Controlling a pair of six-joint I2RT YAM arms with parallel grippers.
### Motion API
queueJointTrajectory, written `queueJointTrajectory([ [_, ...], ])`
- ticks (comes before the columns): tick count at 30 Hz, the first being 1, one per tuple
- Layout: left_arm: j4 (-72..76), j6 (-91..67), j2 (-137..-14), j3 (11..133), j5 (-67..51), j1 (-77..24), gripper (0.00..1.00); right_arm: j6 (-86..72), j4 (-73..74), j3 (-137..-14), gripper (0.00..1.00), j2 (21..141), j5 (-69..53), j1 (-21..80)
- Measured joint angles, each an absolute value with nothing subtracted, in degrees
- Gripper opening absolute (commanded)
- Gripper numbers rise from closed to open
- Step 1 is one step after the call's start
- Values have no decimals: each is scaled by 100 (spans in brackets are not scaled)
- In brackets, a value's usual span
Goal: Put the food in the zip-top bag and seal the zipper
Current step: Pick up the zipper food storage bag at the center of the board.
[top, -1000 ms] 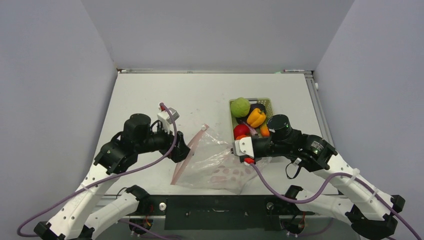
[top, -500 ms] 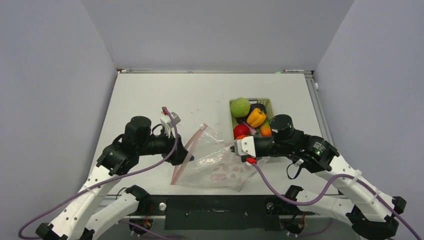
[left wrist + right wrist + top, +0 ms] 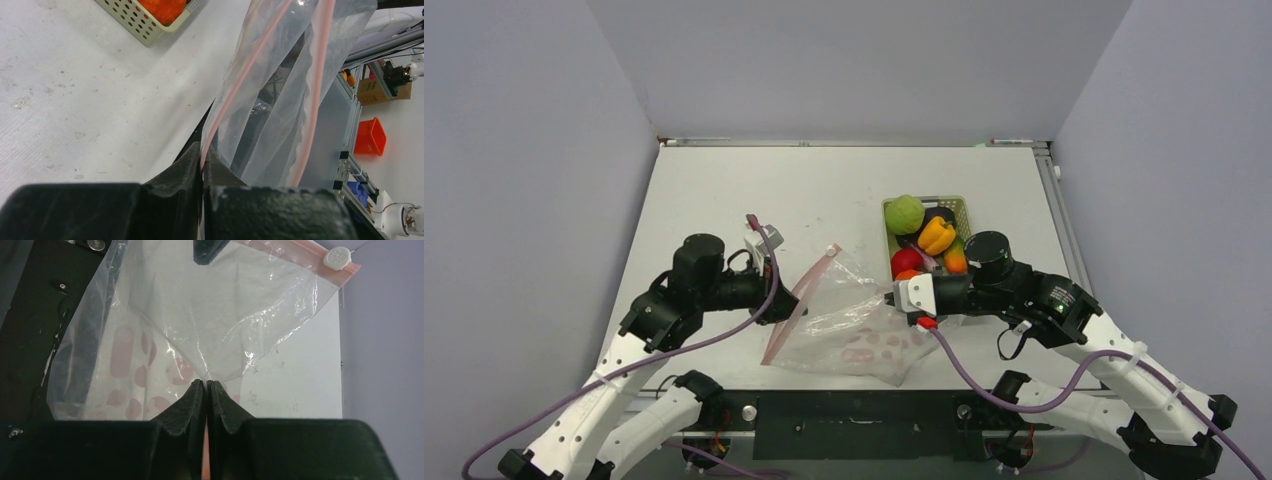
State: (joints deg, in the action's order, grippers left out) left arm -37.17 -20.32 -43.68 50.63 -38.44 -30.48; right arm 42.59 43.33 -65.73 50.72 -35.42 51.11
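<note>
The clear zip-top bag (image 3: 854,322) lies crumpled between my two arms, its pink zipper (image 3: 799,300) running along the left edge. My left gripper (image 3: 794,305) is shut on one lip of that zipper (image 3: 235,95), pinching the strip between its fingertips (image 3: 202,159). The other lip (image 3: 315,85) hangs free beside it. My right gripper (image 3: 894,296) is shut on the bag's opposite edge (image 3: 206,382). The bag (image 3: 200,315) spreads away from it towards the white slider (image 3: 338,258). The food sits in the basket: green cabbage (image 3: 904,213), yellow pepper (image 3: 937,235), red tomato (image 3: 905,262), an orange (image 3: 955,262).
The pale mesh basket (image 3: 959,208) stands right behind my right wrist; its corner (image 3: 140,25) also shows in the left wrist view. The table's near edge and black frame (image 3: 854,410) lie just below the bag. Grey walls enclose the table.
My left gripper has gone from open to shut, closing on the zipper strip. The left arm shifted slightly nearer and the bag's mouth edge moved with it. The right gripper kept its grip.
</note>
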Motion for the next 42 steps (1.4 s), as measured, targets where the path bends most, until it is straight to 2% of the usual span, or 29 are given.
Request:
queueJointTrajectory([
  [5, -3586, -2058, -4327, 5011, -3933, -3028, 0, 4228, 4329, -6573, 6, 5072, -3542, 5111],
  [13, -3577, -2056, -4163, 5006, -3835, -3026, 0, 3970, 4147, -6571, 33, 5076, -3507, 5111],
  [19, -3675, -2027, -4169, 5085, -3704, -3017, 0, 3824, 3922, -6554, 46, 5076, -3352, 5111],
  [30, -4178, -1754, -4132, 5931, -2930, -2987, 0, 3039, 3258, -6455, 63, 5113, -2344, 5111],
  [36, -4469, -1588, -4171, 6431, -2281, -2982, 0, 2386, 2869, -6455, 83, 5301, -1568, 5109],
  [42, -4624, -1437, -4294, 6834, -1575, -2982, 0, 1686, 2491, -6453, 95, 5474, -888, 5105],
])
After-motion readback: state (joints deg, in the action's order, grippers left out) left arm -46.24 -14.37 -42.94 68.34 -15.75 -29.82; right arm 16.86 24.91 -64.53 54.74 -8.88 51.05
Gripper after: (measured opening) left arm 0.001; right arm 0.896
